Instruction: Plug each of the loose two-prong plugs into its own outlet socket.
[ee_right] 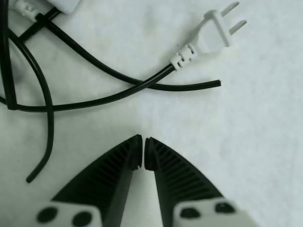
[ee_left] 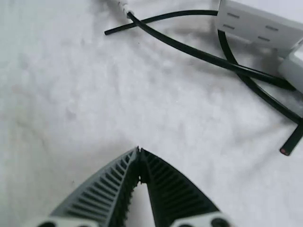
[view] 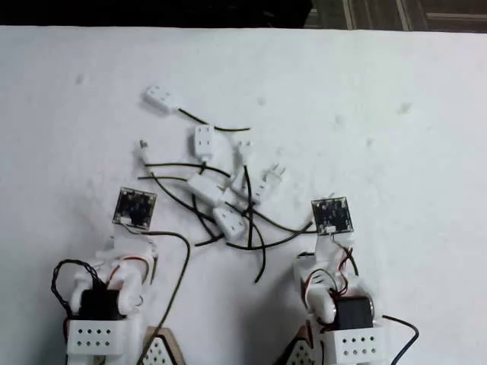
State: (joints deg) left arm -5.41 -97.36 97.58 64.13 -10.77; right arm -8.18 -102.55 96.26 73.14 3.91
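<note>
We log both arms pulled back, nothing picked yet: left gripper (ee_left: 139,153) jaws together, right gripper (ee_right: 143,142) likewise, both empty. The plugs (ee_right: 215,33) and sockets (ee_left: 255,26) lie tangled on the table (view: 411,114), 2 o'clock from left, 10 o'clock from right.

White table (view: 411,137), loose 2-prong plugs (ee_right: 213,35), outlet sockets (ee_left: 255,23), black cords (ee_right: 189,87) tangled mid-table
</note>
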